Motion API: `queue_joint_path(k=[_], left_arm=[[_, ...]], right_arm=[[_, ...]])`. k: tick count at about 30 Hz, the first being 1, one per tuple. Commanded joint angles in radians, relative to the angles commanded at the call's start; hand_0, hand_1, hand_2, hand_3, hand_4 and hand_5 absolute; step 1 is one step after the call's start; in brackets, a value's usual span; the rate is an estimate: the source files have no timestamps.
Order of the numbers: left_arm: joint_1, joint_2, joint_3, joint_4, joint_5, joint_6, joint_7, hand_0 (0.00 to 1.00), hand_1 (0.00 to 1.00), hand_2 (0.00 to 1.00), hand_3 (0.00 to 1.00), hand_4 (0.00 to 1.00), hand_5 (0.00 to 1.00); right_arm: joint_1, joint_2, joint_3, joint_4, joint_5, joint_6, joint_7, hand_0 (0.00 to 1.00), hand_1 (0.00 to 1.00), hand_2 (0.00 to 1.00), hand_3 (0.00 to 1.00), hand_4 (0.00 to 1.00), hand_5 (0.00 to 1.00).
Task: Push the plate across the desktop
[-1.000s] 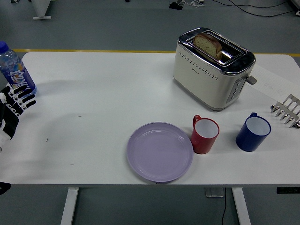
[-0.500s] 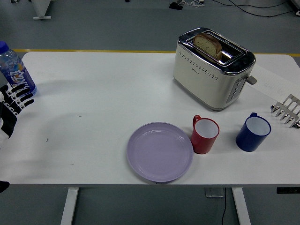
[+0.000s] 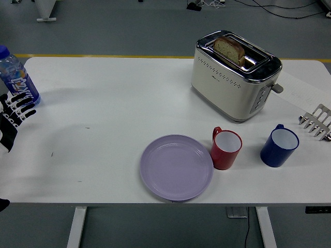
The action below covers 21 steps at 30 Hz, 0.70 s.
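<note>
A lilac plate (image 3: 177, 167) lies flat near the table's front edge, a little right of centre. A red mug (image 3: 226, 149) stands just off its right rim. My left hand (image 3: 14, 114) is at the far left edge of the table, fingers spread and holding nothing, far from the plate and just in front of a water bottle (image 3: 16, 76). My right hand is out of view.
A cream toaster (image 3: 234, 75) with a slice of bread in it stands at the back right. A blue mug (image 3: 279, 145) stands right of the red mug. A metal rack (image 3: 317, 122) shows at the right edge. The white table (image 3: 103, 113) lies bare between my hand and the plate.
My left hand has drawn back a little toward the left edge of the picture. The plate and mugs have not moved.
</note>
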<state>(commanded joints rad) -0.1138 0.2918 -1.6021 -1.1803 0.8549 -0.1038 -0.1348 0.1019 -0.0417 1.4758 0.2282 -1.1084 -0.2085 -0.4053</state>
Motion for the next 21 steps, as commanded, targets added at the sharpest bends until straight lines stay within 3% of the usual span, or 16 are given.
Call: queue_joint_path(k=[21], left_arm=[[0.001, 0.001, 0.004, -0.001, 0.021, -0.006, 0.006, 0.707, 0.74, 0.729, 0.682, 0.556, 0.998]], right_arm=[[-0.006, 0.003, -0.003, 0.003, 0.006, -0.006, -0.007, 0.642, 0.608, 0.667, 0.77, 0.504, 0.562]])
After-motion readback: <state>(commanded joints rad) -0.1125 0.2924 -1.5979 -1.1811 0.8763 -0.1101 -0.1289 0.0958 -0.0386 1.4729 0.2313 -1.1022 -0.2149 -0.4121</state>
